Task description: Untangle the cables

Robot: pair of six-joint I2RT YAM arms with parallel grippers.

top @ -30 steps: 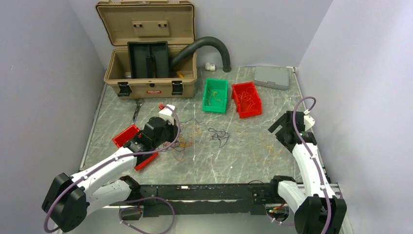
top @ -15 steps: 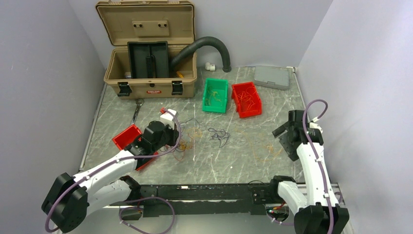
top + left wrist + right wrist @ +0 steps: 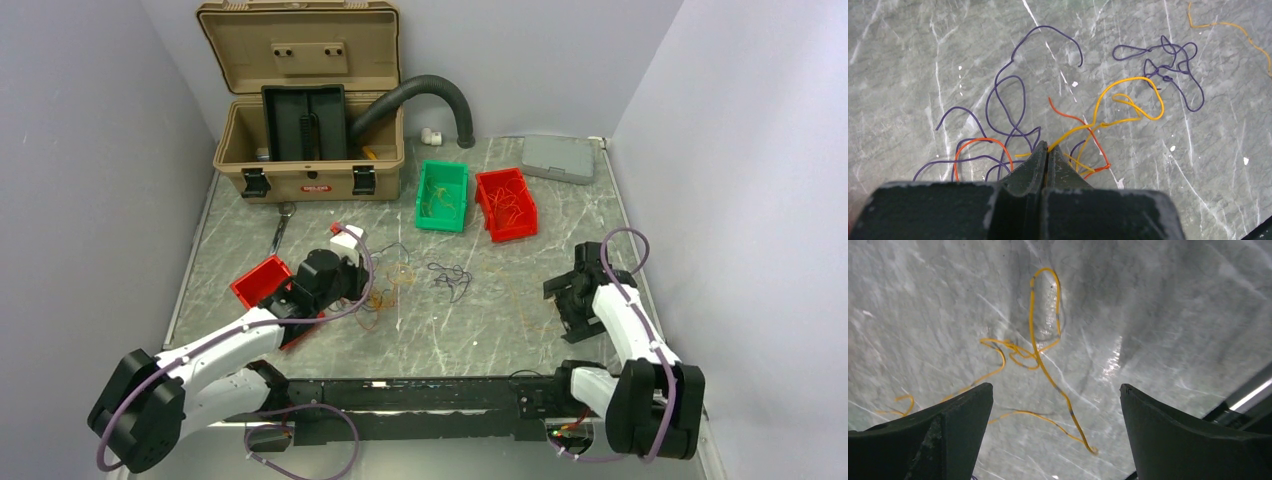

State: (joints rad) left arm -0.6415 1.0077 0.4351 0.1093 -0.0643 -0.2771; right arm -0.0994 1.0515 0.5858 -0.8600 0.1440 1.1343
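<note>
Toolbox (image 3: 300,170), tan with its lid up, stands at the far left of the marble table (image 3: 450,340), and a black corrugated hose (image 3: 425,88) arches out of it. Nearer, the near red bin (image 3: 258,280) sits against the left arm. The left gripper (image 3: 1048,150) has its fingers pressed together, and a yellow wire (image 3: 1133,97) runs straight into the seam at their tips, nipped there. Around it the cables (image 3: 378,295) lie tangled on the stone: purple loops (image 3: 1008,100) crossed by an orange-red strand (image 3: 979,141). A dark purple knot (image 3: 1168,65) lies apart, just to the right. Farther back a green bin (image 3: 443,195) and the far red bin (image 3: 505,203) sit side by side (both hold thin wires). The right gripper (image 3: 1055,390) hangs with fingers spread wide, gripping nothing, over a loose orange-yellow wire (image 3: 1040,355).
</note>
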